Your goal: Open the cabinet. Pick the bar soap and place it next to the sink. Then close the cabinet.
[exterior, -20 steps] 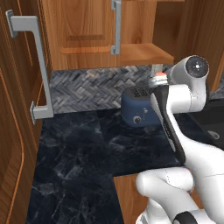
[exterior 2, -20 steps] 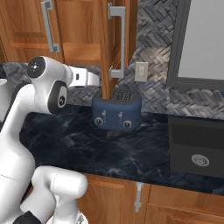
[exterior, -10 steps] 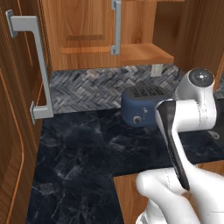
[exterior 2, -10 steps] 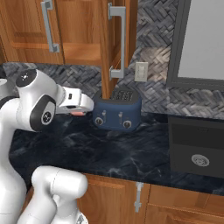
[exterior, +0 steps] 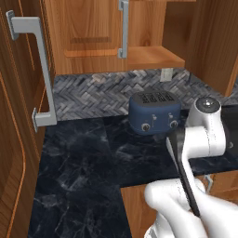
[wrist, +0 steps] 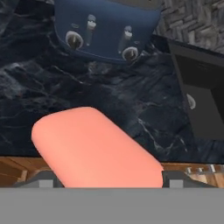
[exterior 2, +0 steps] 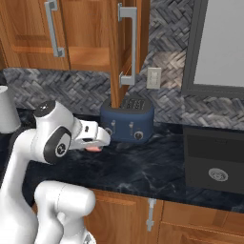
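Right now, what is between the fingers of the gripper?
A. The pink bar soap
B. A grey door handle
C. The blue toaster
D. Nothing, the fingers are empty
A. In the hand view the salmon-pink bar soap lies across the gripper between its two fingers, over the black marble counter; the blue toaster stands apart, farther back on the counter.

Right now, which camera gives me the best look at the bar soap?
The hand view: the bar soap sits large and close between the claw tips, above the counter in front of the toaster. The right base view shows a pink sliver of it under the hand.
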